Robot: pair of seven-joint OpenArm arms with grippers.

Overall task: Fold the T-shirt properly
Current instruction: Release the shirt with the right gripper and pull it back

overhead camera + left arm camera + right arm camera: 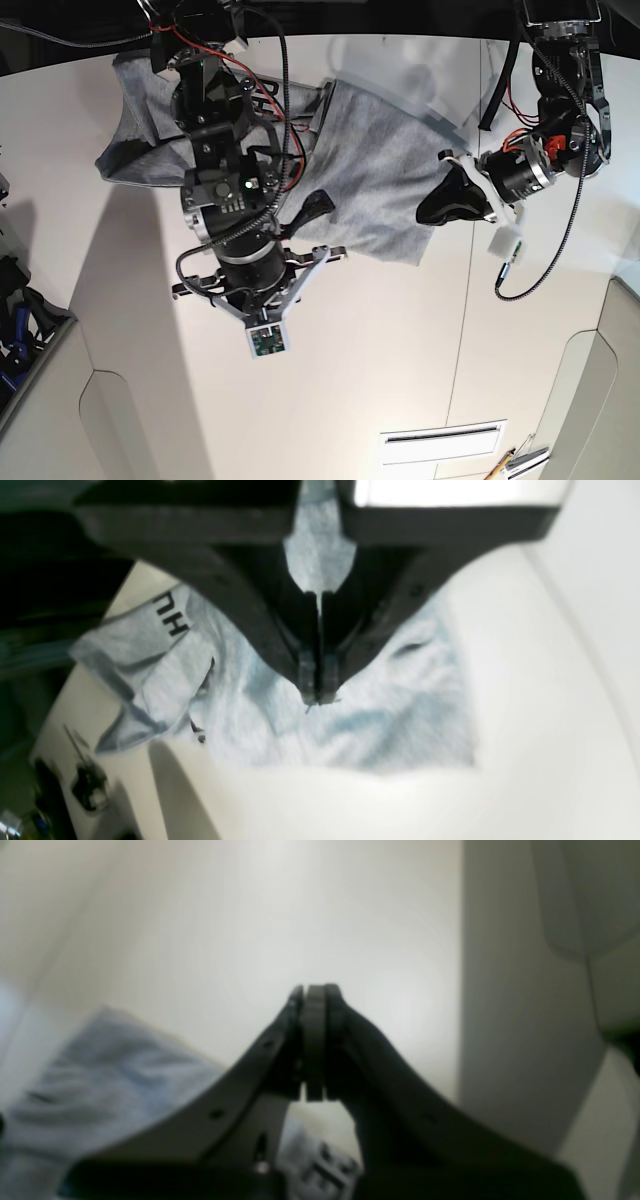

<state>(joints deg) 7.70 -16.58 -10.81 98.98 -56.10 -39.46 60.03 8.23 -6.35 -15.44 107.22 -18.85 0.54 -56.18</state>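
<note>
The heather-grey T-shirt [370, 170] lies crumpled on the white table [400, 340] near its far edge, one part bunched at the far left. In the left wrist view a turned-over flap of the T-shirt [390, 720] shows black block letters [170, 617]. My left gripper [317, 699] hangs well above the cloth, shut, with nothing seen between the tips; from the base it sits at the shirt's right edge [440, 205]. My right gripper [314, 990] is shut and empty over bare table, with the T-shirt [100, 1075] behind it at lower left. The right arm [245, 260] covers the shirt's left part.
A white connector on a black cable [505, 245] is mounted on my left gripper's wrist. Blue-handled tools [15, 335] sit at the left edge, pens [512, 462] at the bottom right, and a slot plate [440, 440] near the front. Small tools [87, 780] show in the left wrist view.
</note>
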